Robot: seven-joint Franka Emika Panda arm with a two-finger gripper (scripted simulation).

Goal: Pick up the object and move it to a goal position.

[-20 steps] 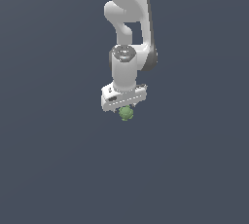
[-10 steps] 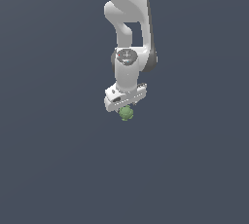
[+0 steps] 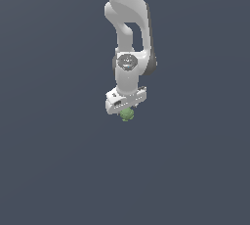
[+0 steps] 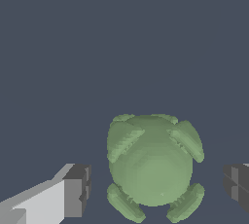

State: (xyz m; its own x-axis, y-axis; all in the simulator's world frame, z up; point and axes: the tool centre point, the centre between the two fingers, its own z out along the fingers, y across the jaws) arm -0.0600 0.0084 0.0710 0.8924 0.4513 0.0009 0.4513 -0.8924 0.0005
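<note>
Since our white, dark-padded gripper (image 4: 155, 189) stands spread with clear gaps either side, the small bumpy mottled-green round object (image 4: 153, 167) sits unclamped between the pads, directly at six o'clock beneath the hand. We judge it light and stiff; grip its smooth middle, avoiding the ridges.

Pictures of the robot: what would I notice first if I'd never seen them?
The bumpy green lump, bright against the plain dark grey ground. In the wrist view it sits between the gripper's two dark fingertips, with a gap on each side. In the exterior view the tall white arm reaches down, the lump right under it.
</note>
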